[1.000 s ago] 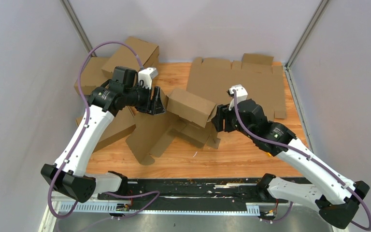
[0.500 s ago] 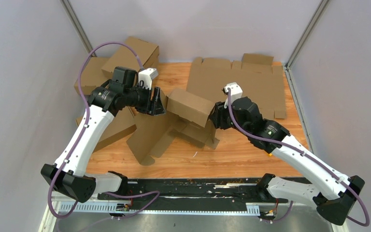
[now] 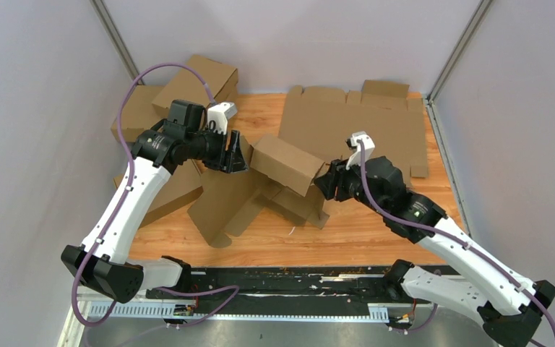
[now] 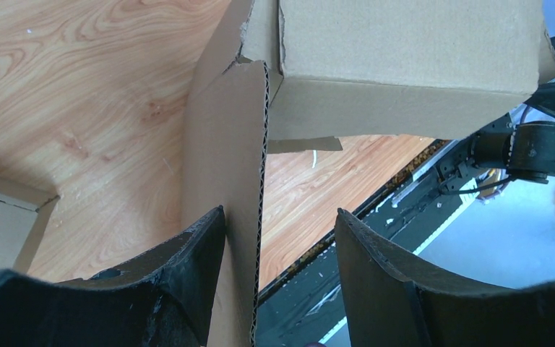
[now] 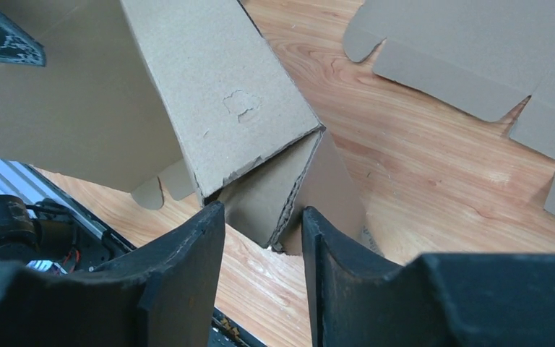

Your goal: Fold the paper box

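Observation:
The paper box (image 3: 283, 162) is a half-folded brown cardboard mailer in the middle of the table, with one end raised and loose flaps (image 3: 231, 202) lying on the wood. My left gripper (image 3: 237, 153) is at its left end. In the left wrist view this gripper (image 4: 278, 220) is open, and a flap edge (image 4: 249, 181) stands between the jaws against the left finger. My right gripper (image 3: 325, 181) is at the box's right end. In the right wrist view it (image 5: 264, 213) is open and empty, with the box's folded corner (image 5: 289, 184) just beyond the fingertips.
A flat die-cut cardboard sheet (image 3: 354, 123) lies at the back right. Folded brown boxes (image 3: 202, 76) are stacked at the back left, with another (image 3: 170, 191) under my left arm. A black rail (image 3: 296, 278) runs along the near table edge.
My right gripper pushed in towards the box's right end, then drew back a little to the right with its wrist turned. My left arm has held still.

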Controlling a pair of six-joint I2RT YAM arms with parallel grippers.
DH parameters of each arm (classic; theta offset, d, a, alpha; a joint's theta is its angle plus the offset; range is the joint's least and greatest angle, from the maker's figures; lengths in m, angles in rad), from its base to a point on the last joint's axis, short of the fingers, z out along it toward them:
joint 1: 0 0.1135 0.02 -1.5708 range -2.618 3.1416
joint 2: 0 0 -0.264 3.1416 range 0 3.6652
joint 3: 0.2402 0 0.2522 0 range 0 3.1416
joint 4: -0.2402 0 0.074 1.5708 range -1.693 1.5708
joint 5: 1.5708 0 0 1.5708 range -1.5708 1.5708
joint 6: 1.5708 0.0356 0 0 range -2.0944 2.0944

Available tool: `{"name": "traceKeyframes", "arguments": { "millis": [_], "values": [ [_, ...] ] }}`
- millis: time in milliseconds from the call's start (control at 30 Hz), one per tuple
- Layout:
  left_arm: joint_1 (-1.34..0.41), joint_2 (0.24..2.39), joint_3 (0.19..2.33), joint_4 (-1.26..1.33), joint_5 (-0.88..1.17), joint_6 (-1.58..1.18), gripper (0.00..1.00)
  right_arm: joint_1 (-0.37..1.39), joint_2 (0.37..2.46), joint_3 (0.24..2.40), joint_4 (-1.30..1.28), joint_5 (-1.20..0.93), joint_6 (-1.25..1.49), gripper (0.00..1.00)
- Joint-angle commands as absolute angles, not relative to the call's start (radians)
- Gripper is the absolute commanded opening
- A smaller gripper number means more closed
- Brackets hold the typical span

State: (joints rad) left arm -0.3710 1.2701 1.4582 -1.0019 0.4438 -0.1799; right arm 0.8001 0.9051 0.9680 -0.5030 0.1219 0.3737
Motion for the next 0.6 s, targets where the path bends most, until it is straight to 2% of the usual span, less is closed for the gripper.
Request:
{"name": "traceKeyframes", "arguments": {
  "millis": [0, 67, 167, 333, 500, 567],
  "values": [
    [-0.371, 1.256, 1.468, -0.998, 0.471, -0.178, 0.64, 0.804, 0.826, 0.938, -0.41, 0.133, 0.418, 0.43],
    [-0.371, 1.255, 1.468, -0.997, 0.472, -0.181, 0.64, 0.803, 0.82, 0.937, -0.409, 0.129, 0.42, 0.44],
    [-0.371, 1.255, 1.467, -0.996, 0.472, -0.185, 0.64, 0.804, 0.815, 0.93, -0.403, 0.117, 0.423, 0.52],
    [-0.371, 1.25, 1.462, -0.993, 0.477, -0.19, 0.62, 0.804, 0.788, 0.879, -0.33, 0.067, 0.438, 0.59],
    [-0.371, 1.245, 1.451, -0.985, 0.491, -0.195, 0.61, 0.804, 0.862, 0.896, -0.309, -0.021, 0.443, 0.69],
    [-0.371, 1.241, 1.447, -0.984, 0.495, -0.195, 0.6, 0.804, 0.876, 0.899, -0.294, -0.036, 0.444, 0.7]
  ]
}}
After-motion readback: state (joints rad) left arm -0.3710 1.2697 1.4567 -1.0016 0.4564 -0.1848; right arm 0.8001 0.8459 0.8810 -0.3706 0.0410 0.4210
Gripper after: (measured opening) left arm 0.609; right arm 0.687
